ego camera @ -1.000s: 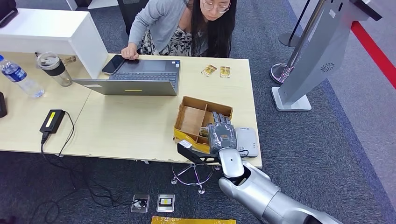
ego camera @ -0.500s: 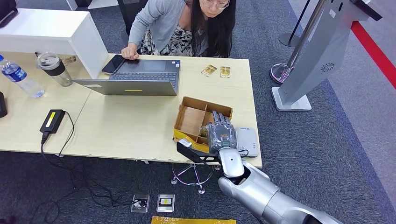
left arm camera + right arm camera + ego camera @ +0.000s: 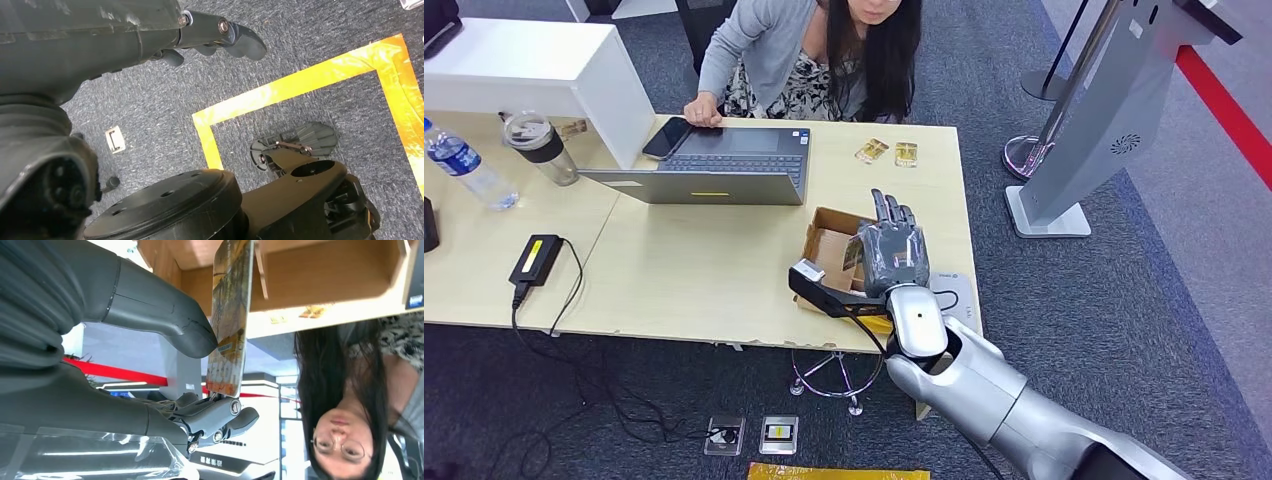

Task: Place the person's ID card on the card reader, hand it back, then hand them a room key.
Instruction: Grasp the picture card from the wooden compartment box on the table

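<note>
My right hand (image 3: 892, 256) is raised above the cardboard box (image 3: 828, 246) near the table's front right corner. It pinches a patterned room key card (image 3: 230, 315) between the thumb (image 3: 165, 322) and the fingers, and the card's edge (image 3: 852, 252) sticks out on the hand's left side. The white card reader (image 3: 960, 290) lies just right of the box, partly hidden behind my wrist. Two small gold cards (image 3: 871, 150) (image 3: 906, 153) lie on the table in front of the seated person (image 3: 809, 55). My left hand (image 3: 125, 30) hangs over the carpet with nothing in it.
An open laptop (image 3: 709, 165) and a phone (image 3: 667, 138) lie before the person. A power brick (image 3: 536, 258), a cup (image 3: 542, 147) and a water bottle (image 3: 462, 165) sit on the left table. A grey kiosk stand (image 3: 1104, 110) stands right of the table.
My right hand has risen out of the box holding the card and moved a little toward the person. The person's head has lifted further out of view.
</note>
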